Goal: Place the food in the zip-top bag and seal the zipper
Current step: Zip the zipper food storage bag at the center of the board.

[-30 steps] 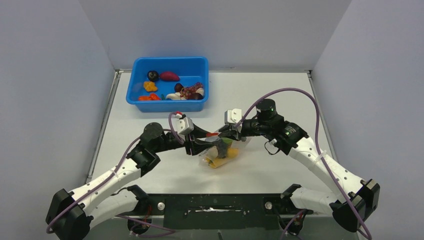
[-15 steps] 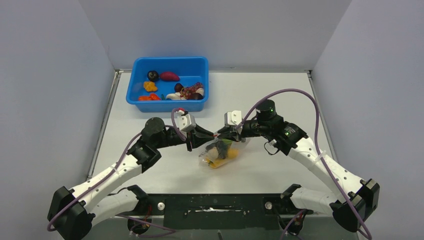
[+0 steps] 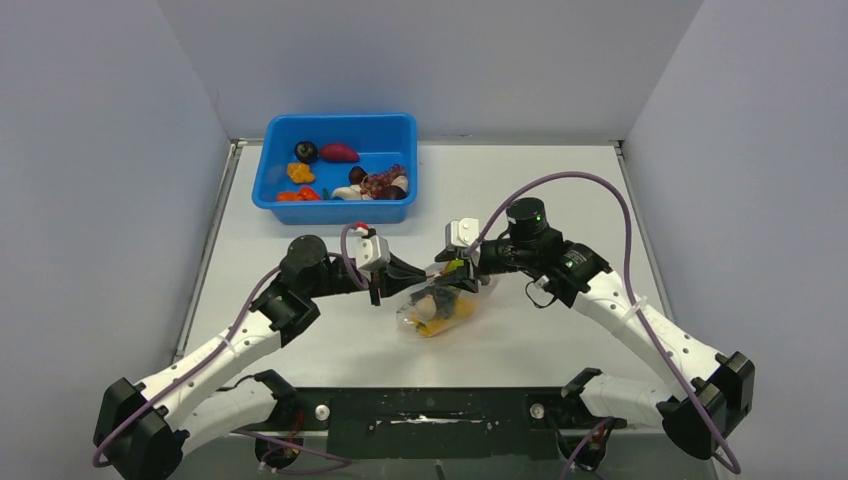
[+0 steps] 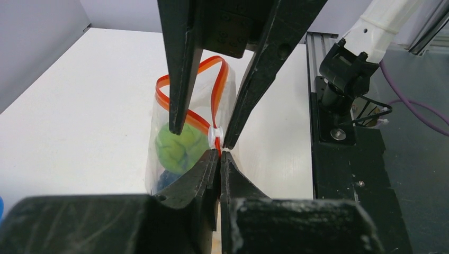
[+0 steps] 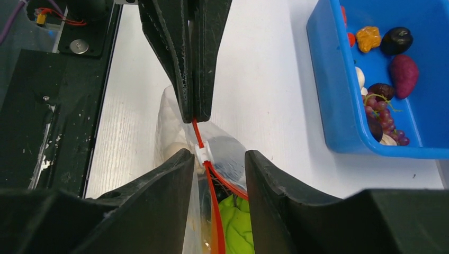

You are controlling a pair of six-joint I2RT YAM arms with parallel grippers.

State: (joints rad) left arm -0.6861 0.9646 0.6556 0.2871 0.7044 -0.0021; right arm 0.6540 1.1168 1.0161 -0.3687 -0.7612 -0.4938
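**At the bag's mouth: one claw clamps, the other straddles**

At mid-bench, the left claw (image 4: 218, 154) is pressed fully together on the red-orange zipper (image 4: 218, 95), pinching the strip just beside its small white slider (image 4: 214, 135). Facing it, the right claw (image 5: 216, 154) stands parted. Its two fingers lie either side of the slider, which is close against one finger and clear of the other, and the claw grips nothing that can be made out. Beyond the slider the zipper spreads into an open loop, so the mouth is not sealed.

The zip-top bag (image 3: 440, 312) sits on the bench (image 3: 560, 200) between the two arms, with its mouth end at the claws and its body toward the near edge. Through its clear wall show a green toy (image 4: 180, 148), a dark piece (image 4: 167, 177) beneath it and a yellow piece (image 3: 432, 327).

Well apart, at the far left of the bench, a blue bin (image 3: 340, 120) holds more toy food. Among it are a purple piece (image 5: 404, 74), an orange piece (image 5: 368, 38) and a bunch of grapes (image 5: 389, 127).
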